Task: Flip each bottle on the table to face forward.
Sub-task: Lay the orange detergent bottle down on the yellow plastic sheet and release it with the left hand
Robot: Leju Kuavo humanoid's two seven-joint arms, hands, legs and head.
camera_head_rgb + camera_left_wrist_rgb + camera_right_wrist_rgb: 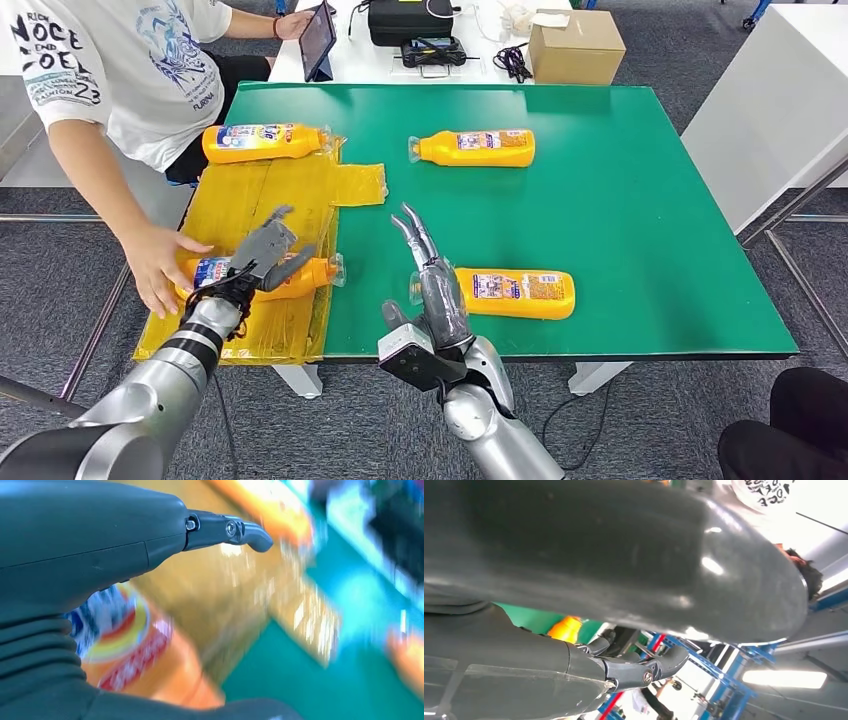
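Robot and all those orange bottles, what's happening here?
The robot is meant to turn the bottles on the green table so they face forward. Its left hand is open above the near-left bottle, which lies on a yellow sheet; the hand isn't gripping it. A person's hand rests at the same bottle's other end. The right hand hovers with straight fingers, holding nothing, beside the near-right bottle. Two more bottles, far-left and far-middle, lie untouched.
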